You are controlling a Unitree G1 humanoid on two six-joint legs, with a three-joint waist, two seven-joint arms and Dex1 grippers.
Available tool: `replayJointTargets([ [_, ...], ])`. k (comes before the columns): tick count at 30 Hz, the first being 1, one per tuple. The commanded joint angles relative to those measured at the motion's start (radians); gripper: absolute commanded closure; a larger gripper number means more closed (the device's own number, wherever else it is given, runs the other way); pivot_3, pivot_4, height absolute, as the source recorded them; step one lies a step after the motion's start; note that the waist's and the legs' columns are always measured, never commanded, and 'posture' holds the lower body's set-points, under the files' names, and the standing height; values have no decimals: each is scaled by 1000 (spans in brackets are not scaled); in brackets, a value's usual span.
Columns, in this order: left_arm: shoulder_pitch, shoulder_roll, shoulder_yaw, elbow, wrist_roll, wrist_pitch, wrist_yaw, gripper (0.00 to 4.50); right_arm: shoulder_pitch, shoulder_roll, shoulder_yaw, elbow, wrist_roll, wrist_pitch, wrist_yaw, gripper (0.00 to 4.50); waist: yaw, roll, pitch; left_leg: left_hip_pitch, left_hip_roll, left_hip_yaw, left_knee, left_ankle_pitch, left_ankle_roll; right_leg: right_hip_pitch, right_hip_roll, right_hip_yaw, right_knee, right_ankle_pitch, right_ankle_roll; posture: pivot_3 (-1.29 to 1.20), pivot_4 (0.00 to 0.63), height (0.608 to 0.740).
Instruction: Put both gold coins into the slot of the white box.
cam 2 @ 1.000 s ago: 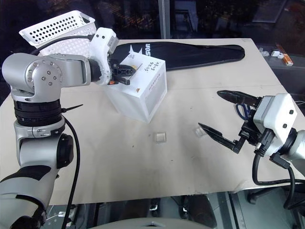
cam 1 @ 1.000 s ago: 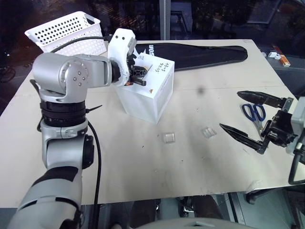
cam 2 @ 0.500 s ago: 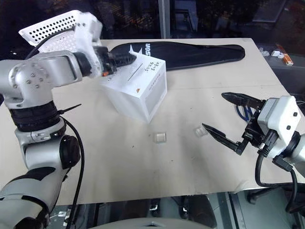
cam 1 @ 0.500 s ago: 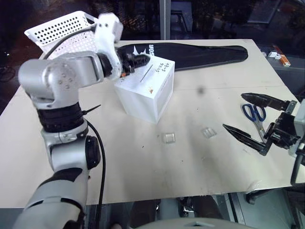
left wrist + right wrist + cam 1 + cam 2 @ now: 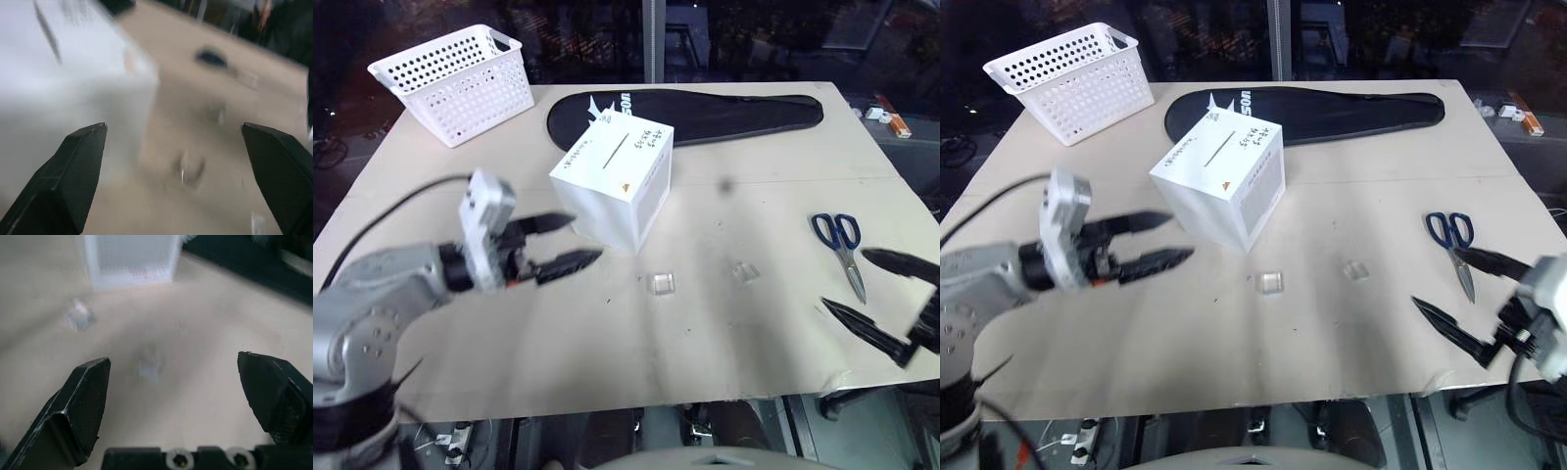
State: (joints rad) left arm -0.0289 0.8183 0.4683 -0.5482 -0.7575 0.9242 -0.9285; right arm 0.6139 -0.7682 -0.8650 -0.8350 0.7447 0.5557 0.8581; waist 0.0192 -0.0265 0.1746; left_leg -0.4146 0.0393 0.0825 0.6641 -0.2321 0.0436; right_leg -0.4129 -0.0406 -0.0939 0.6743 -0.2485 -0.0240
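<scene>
White box (image 5: 612, 181) stands upright on the table, a thin dark slot (image 5: 615, 149) crossing its handwritten top (diagonally). Two clear-cased gold coins (image 5: 661, 283) (image 5: 744, 271) lie flat nearby, apart.

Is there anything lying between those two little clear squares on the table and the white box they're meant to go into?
Nothing visible does. Both coin cases lie on bare table in front of the white box, and the slot on its top is uncovered.

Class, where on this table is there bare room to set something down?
Free: the near strip in front of the two clear cases, and the stretch between the white box and the scissors. Crowded: the far edge, with the basket and black bag.
</scene>
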Motion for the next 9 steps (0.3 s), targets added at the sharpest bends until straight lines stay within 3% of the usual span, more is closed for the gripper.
replayJointTargets([
  [1, 52, -3, 28, -11, 40, -128, -30, 31, 24, 13, -70, -4, -3, -41, 40, 0, 2, 1, 0, 0, 0, -1, 0, 0, -1, 0, 0, -1, 0, 0, 0, 0, 150, 738],
  [9, 102, -26, -16, 28, 78, -251, -9, 31, 26, -5, -79, -18, 6, -18, 23, 0, -1, 8, 1, 0, 0, -1, -3, -1, -1, -1, -4, -3, -3, 0, 0, 0, 150, 738],
])
